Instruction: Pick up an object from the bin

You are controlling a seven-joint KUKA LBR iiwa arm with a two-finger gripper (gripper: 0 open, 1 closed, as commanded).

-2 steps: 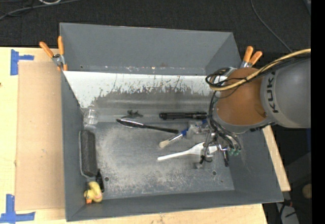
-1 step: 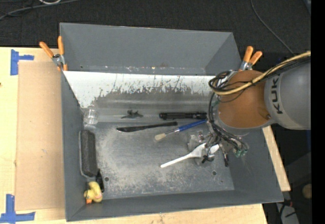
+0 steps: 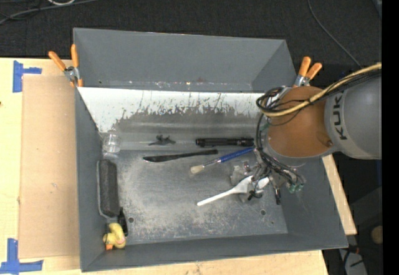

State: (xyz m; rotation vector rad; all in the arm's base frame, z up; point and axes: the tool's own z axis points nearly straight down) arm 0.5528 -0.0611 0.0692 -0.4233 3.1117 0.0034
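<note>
While the arm [image 3: 299, 127] is hanging in from the right of the frame, we are logging its fingers [image 3: 255, 185] low over the floor of the bin [image 3: 181, 62], right of centre.

Item nearest: a white plastic spoon [image 3: 219, 196], lying flat. Its long axis is running from lower left to upper right. Its upper-right end is meeting the fingers, and its handle is trailing away toward the lower left. We are judging this the likeliest thing for the pick, and a grasp would be closing across that diagonal, not along it.

Fingers' state: we cannot tell whether they are wide, narrow or closed on the spoon, since the wrist and its cables are covering them.

Also nearby:
- a small grey piece [image 3: 239, 173], just above the spoon's end
- a blue-handled brush [image 3: 225, 159], above that and slanting the same way
- a black pen [image 3: 224, 141], lying level beyond it

Farther left we are listing a long dark blade-like thing [image 3: 177, 156], a black bar [image 3: 108, 188] along the left wall, and a yellow toy [image 3: 114, 236] in the lower left corner.
</note>
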